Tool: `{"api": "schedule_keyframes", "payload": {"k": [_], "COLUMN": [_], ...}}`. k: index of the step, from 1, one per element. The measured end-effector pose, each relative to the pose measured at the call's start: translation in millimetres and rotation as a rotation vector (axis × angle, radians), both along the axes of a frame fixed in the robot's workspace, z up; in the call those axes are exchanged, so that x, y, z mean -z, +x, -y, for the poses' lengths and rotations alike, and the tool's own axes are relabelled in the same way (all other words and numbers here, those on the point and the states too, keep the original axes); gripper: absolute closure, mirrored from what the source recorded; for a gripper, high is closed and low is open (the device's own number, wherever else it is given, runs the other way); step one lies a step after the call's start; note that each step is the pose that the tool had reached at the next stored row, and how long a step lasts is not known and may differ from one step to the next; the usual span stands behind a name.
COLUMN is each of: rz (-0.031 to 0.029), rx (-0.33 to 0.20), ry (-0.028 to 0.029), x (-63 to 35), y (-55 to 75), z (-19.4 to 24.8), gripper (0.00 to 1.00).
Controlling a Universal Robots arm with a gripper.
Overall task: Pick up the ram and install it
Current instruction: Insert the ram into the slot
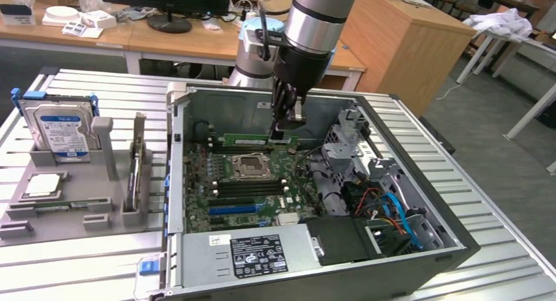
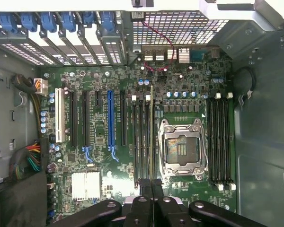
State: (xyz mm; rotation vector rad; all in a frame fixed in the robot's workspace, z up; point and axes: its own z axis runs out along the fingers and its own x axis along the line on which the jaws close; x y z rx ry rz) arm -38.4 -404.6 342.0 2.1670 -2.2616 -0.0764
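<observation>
Tool: the black two-fingered gripper [image 1: 280, 133] on the silver-and-grey arm is clenched on the ram, pinching it near one end.
Task's thing: the long, thin green circuit-board ram [image 1: 256, 139] stands on edge inside the open grey metal computer case [image 1: 177, 184]. It is held well above the green motherboard [image 2: 109, 85], just beside the square silver processor socket [image 2: 182, 149]. In the wrist view it appears edge-on as a thin line [image 2: 152, 132] running along the bank of long black memory slots [image 2: 141, 137].
Seating: its lower edge has not entered a slot.
Risk, misalignment: a stick slightly off the slot's line would probably land on the slot wall or jam at an angle.
Risk, uneven push: with the grip near one end, downward force may seat that end first and leave the far end raised.
Risk, neighbours: the socket lies just beside the stick, so a sideways slip could strike its frame.
Surface: the case lies on its side on a slatted aluminium table [image 1: 87, 268]. Toward the exterior view's left, a grey moulded holder [image 1: 104, 151] carries an upright hard drive with a blue-and-white label [image 1: 61, 128].
Room: wooden desks [image 1: 391, 34], a dark monitor [image 1: 165, 1] and a white table with crumpled cloth [image 1: 512, 21] stand behind.
</observation>
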Motion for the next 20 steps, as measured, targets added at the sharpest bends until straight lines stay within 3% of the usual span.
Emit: {"api": "schedule_keyframes", "payload": {"k": [6,20], "rz": [0.0000,0.0000], "rx": [0.000,0.000], "ry": [0.0000,0.0001], "x": [2.9,24.6], "y": [0.0,0.0], "z": [0.0,0.0], "gripper": [0.89,0.89]}}
